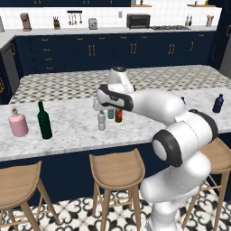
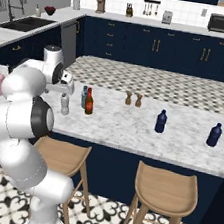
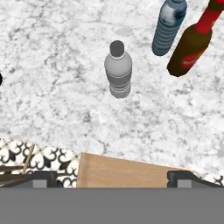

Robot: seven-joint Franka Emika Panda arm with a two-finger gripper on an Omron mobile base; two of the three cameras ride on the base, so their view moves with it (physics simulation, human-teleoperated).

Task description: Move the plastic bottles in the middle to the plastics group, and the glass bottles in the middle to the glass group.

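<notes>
Hand view looks straight down on the clear greyish bottle (image 3: 118,70), upright on the marble table (image 3: 52,87), set back from the table's near edge with bare marble on all sides. Up and right of that bottle stand the teal-blue bottle (image 3: 168,27) and the amber bottle (image 3: 192,46) with its red neck, close together, both apart from the greyish bottle. Fingers (image 3: 113,179) spread wide, tips at the bottom corners, empty, hovering above the table's near edge with a wooden stool seat (image 3: 127,170) below. Left base view: greyish bottle (image 1: 102,121) nearest the front edge, amber bottle (image 1: 118,115) just right of it, teal-blue bottle (image 1: 111,113) behind. Far left of the greyish bottle, the tall green bottle (image 1: 43,120) and the pink bottle (image 1: 18,123); open marble between. Right base view: navy bottle (image 2: 160,121) well right of the greyish bottle (image 2: 64,104), a second navy bottle (image 2: 214,134) farther right, two wooden shakers (image 2: 133,99) behind the gap.
</notes>
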